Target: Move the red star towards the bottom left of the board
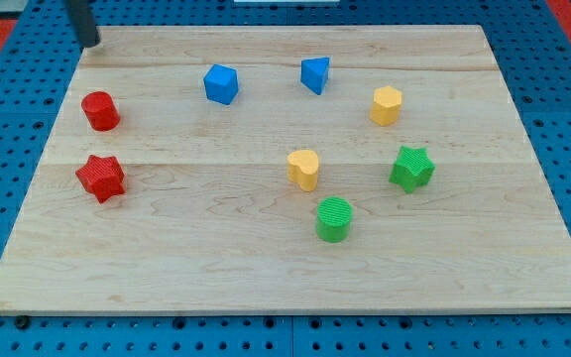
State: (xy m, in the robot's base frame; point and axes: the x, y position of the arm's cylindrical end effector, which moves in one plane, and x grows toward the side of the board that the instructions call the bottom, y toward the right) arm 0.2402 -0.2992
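Resting near the board's [266, 278] left edge, the red star [100, 178] sits just below the red cylinder [99, 110] and well apart from the blue cube [220, 83]. My tip [89, 44], a bare rod holding nothing, stands above the red cylinder at the top-left corner, touching no block. A straight run down to the star risks catching the cylinder and dragging it along; an off-centre push could spin the star aside.

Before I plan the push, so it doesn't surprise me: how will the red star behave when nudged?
The red star sits low and flat, so it probably slides, not tips. Its points may make it rotate if my tip hits off-centre. It looks stiff.
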